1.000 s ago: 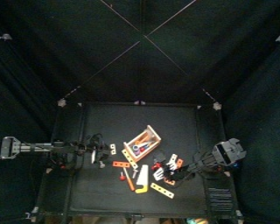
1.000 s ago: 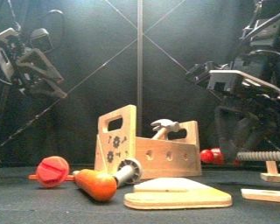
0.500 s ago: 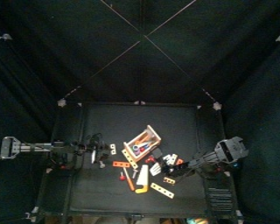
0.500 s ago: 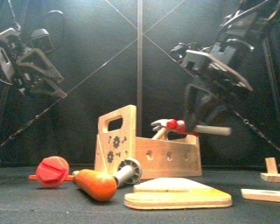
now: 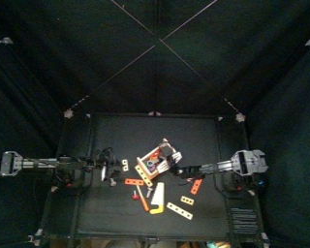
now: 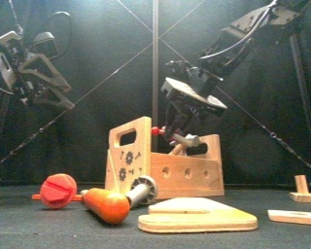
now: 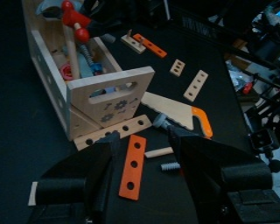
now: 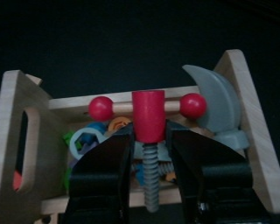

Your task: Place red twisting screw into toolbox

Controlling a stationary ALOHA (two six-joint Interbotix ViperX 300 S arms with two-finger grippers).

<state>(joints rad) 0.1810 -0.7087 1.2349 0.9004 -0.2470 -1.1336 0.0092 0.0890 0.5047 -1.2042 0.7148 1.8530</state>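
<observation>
The right gripper (image 8: 146, 175), fingers pinching the red twisting screw (image 8: 147, 131) lengthwise, hangs directly over the toolbox (image 6: 171, 160); the left gripper (image 7: 143, 171), fingers spread, rests far left.

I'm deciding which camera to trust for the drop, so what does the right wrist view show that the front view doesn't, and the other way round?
Only the right wrist view shows the red screw between the right hand's fingers, its grey thread pointing back toward the camera, and the inside of the toolbox straight ahead.

Only the front view shows the left hand hanging off to the side, and the loose wooden tools on the table in front of the box.

Both show the toolbox with the right hand directly over it.
</observation>
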